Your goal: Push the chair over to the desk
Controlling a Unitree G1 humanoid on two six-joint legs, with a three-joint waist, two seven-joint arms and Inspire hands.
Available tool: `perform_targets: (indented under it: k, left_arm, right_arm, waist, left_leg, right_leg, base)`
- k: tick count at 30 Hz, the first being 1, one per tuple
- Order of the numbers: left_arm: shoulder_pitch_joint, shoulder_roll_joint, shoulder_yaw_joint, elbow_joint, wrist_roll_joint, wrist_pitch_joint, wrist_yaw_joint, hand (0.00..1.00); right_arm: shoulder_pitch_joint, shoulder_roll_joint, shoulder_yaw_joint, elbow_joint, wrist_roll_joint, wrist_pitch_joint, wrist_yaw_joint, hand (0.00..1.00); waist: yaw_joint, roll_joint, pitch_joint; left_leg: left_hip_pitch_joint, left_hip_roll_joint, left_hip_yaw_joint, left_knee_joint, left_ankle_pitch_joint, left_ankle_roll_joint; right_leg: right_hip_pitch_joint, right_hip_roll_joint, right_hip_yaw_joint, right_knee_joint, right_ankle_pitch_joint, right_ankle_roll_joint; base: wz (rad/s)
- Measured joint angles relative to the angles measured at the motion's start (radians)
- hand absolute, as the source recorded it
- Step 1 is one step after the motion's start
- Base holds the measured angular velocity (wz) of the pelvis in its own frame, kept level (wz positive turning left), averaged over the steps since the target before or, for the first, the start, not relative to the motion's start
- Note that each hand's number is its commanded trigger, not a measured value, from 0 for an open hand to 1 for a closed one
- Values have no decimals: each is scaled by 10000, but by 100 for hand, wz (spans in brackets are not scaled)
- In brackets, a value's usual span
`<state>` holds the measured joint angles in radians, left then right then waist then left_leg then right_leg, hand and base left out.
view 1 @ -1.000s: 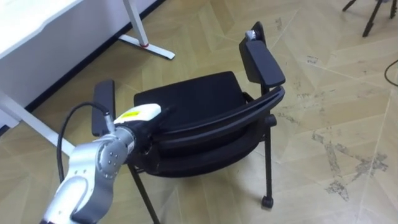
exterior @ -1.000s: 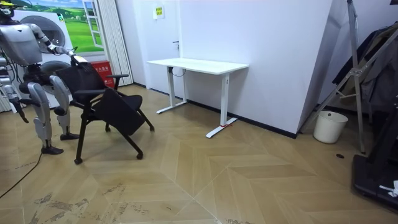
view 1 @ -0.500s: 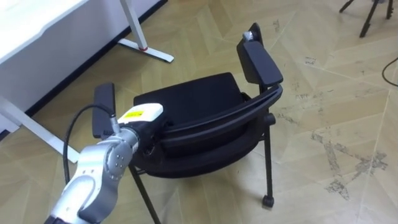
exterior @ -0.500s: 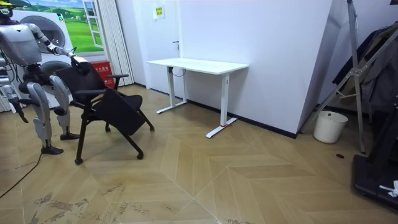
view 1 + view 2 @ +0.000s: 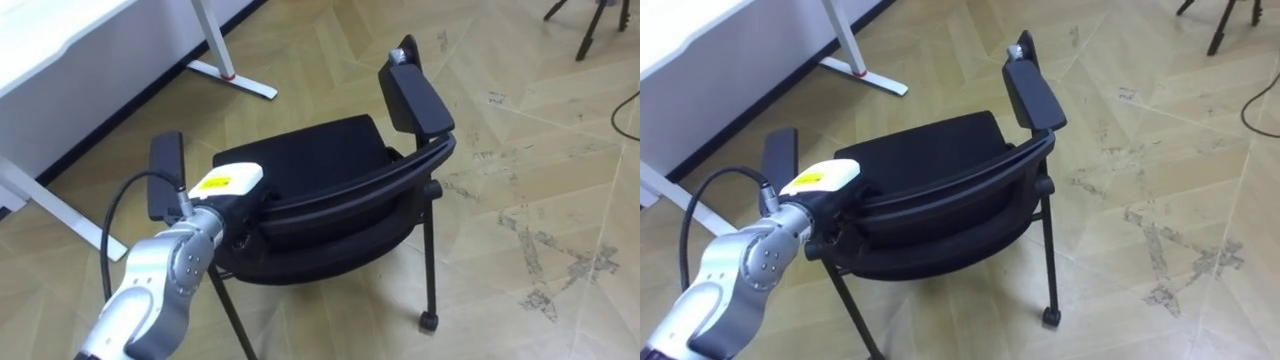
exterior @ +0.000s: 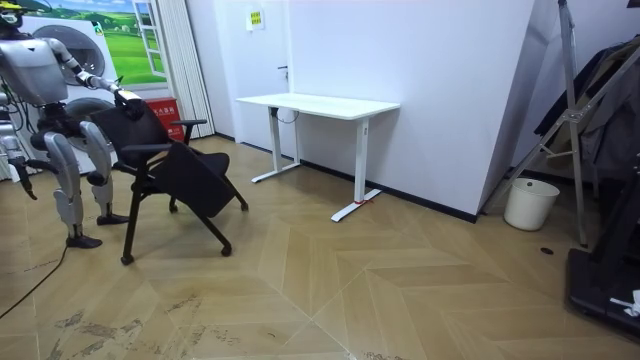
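A black chair (image 5: 310, 160) with two armrests stands on the wooden floor just in front of me, its curved backrest (image 5: 350, 190) nearest to me. My left hand (image 5: 228, 185) lies on the left end of the backrest's top rail, with its fingers curled over the rail. The right eye view gives the same hold of the left hand (image 5: 820, 180) on the chair (image 5: 920, 150). In the room view I stand behind the chair (image 6: 190, 175) at the room view's left, left hand (image 6: 122, 97) stretched out to it. My right hand (image 6: 17, 168) hangs low by my side.
A white desk (image 5: 60, 40) stands beyond the chair on the left, its leg's foot (image 5: 235, 78) on the floor close to the seat. In the room view the desk (image 6: 320, 103) is against the wall, with a white bin (image 6: 530, 203) further right. Open floor lies between.
My left hand still lies on the backrest rail. The chair has hardly moved.
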<state>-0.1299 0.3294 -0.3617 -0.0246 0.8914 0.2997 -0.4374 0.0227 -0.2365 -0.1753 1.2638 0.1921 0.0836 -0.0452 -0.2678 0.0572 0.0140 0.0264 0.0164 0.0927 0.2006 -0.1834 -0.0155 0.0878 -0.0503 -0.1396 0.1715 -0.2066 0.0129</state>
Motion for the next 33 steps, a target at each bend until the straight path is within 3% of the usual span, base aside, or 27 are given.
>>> perform_targets:
  k: [4, 7, 9, 12, 22, 25, 29, 33]
  left_arm:
    - [12, 9, 0, 31, 132, 7, 77, 100]
    - [-13, 14, 36, -8, 255, -54, 192, 100]
    - [-11, 34, 63, -31, 279, -121, 192, 100]
    - [4, 133, 74, -165, 368, -212, 110, 100]
    - [3, 194, 186, -137, 250, -753, 151, 100]
    - [12, 384, 198, -137, 126, -960, 211, 100]
    - [12, 438, 230, -87, 80, -1205, 339, 100]
    - [11, 452, 285, -58, 81, -1480, 428, 100]
  right_arm:
    - [-40, -142, -17, -1235, -1622, 72, -709, 0]
    - [-212, -322, -27, -2308, -2960, 90, -886, 0]
    - [-205, -453, -36, -3108, -4148, 78, -899, 0]
    - [-187, -515, -40, -4460, -5852, 90, -960, 0]
    - [-126, -503, 156, -9300, -7856, 126, -963, 0]
    - [-121, -527, 409, -10116, -7880, -24, -987, 0]
    - [-100, -585, 633, -10739, -7872, -44, -1033, 0]
    - [61, -770, 1180, -11687, -7961, -112, -795, 0]
  waist:
    - [54, -286, -66]
    - [152, -511, -19]
    - [242, -556, -83]
    - [281, -656, -111]
    - [595, -609, -106]
    - [599, -550, -68]
    - [687, -451, -7]
    - [858, -379, 0]
  left_leg:
    - [21, 3, 31, 33, 0, 0]
    - [11, 15, 116, 53, 0, 0]
    - [-34, 20, 180, 55, 0, 0]
    - [-40, 23, 188, 58, 0, 0]
    - [-82, 52, 386, 40, 0, 1]
    - [-83, 64, 419, 40, 0, 0]
    - [-89, 70, 472, 39, 0, 0]
    - [-142, 87, 614, 30, 0, 0]
  right_leg:
    - [-8, -9, -35, 53, 0, 0]
    - [-92, -10, 50, 148, -1, 0]
    - [-171, -8, 124, 165, 0, 0]
    - [-162, -7, 88, 178, 4, -5]
    - [-334, -8, 287, 369, 8, -8]
    - [-355, 0, 323, 368, 9, -10]
    - [-387, -3, 335, 395, 9, -9]
    - [-553, 9, 486, 485, 8, -9]
  base:
    - [0]
    - [-7]
    - [-10]
    - [-2]
    - [-6]
    - [-3]
    - [-2]
    - [-11]
